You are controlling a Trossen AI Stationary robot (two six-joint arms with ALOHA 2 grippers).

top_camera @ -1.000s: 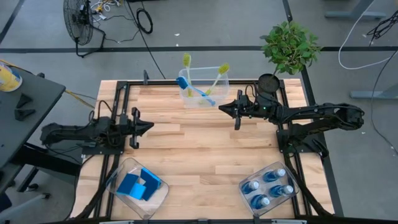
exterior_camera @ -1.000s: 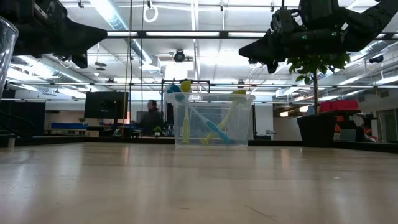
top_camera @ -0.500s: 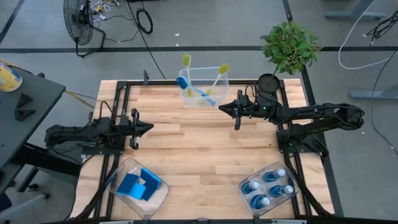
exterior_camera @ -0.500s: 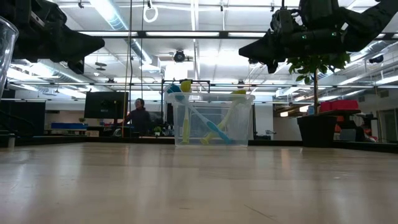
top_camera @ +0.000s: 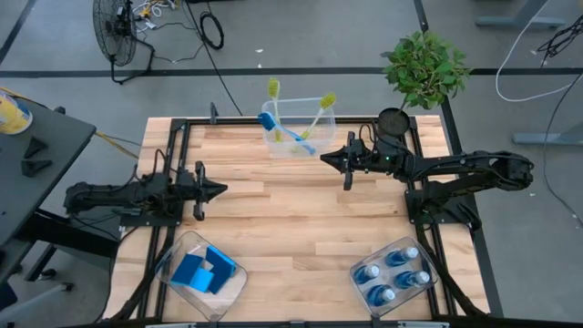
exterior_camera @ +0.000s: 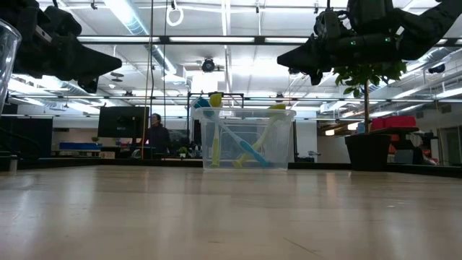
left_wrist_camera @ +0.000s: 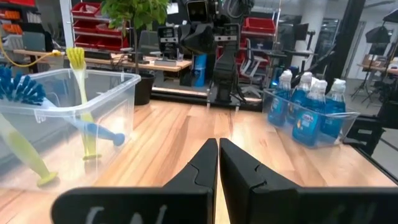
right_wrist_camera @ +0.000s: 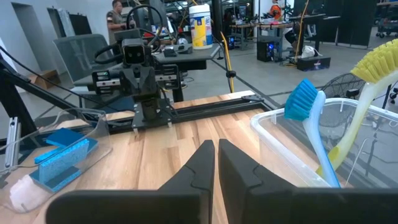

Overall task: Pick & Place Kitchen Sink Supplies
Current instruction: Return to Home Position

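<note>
From above, the sorting looks finished: the dish brushes (top_camera: 293,135) stand in the far centre bin (top_camera: 332,118), the sponges (top_camera: 202,271) lie in the near-left bin (top_camera: 232,290), and the soap bottles (top_camera: 392,276) fill the near-right bin (top_camera: 432,273). Nothing loose shows on the table (top_camera: 291,214). The left gripper (top_camera: 217,189) points inward over the left part of the boards. The right gripper (top_camera: 325,157) hangs just beside the brush bin's right wall. From this height the fingers of both look closed. The level view shows both arms high in the upper corners, well above the wood, with the brush bin standing alone in the middle distance. In the left wrist view its fingers (left_wrist_camera: 202,171) are pressed together with nothing between them, brushes to one side and bottles to the other. The right wrist view shows the same: fingers (right_wrist_camera: 199,165) closed on nothing, and the brush heads rising out of the bin close alongside. Homing is probably best done by drawing each arm back toward its own side at its present height. The right arm should first move away from the protruding brush handles and not sweep across them. Both pairs of fingers are best kept together, so nothing catches a bin rim.
</note>
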